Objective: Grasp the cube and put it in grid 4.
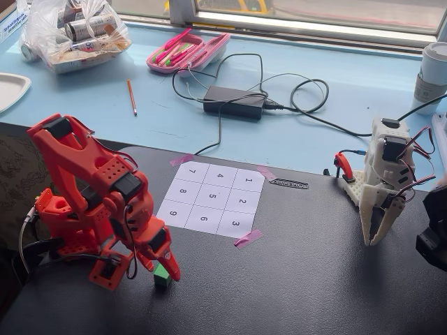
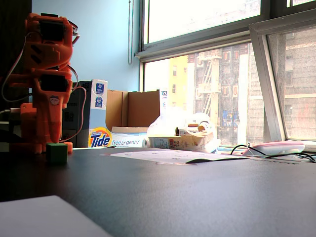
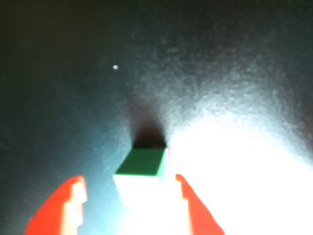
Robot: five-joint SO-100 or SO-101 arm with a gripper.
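Note:
The green cube (image 1: 162, 275) rests on the black table at the front left, right at the tip of my orange gripper (image 1: 165, 269). In the wrist view the cube (image 3: 143, 162) lies between my two orange fingers (image 3: 68, 205), nearer the right one, with a gap to the left one; the jaws stand open around it. In the low fixed view the cube (image 2: 57, 152) stands on the table in front of the orange arm. Grid 4 (image 1: 220, 176) is the middle square of the numbered sheet's far row, well away from the cube.
A white arm (image 1: 383, 188) stands at the table's right. Pink tape (image 1: 248, 239) holds the sheet's corners. Behind, on the blue ledge, lie a black power brick (image 1: 235, 102) with cables, a pink pencil case (image 1: 187, 50) and a plastic bag (image 1: 73, 31).

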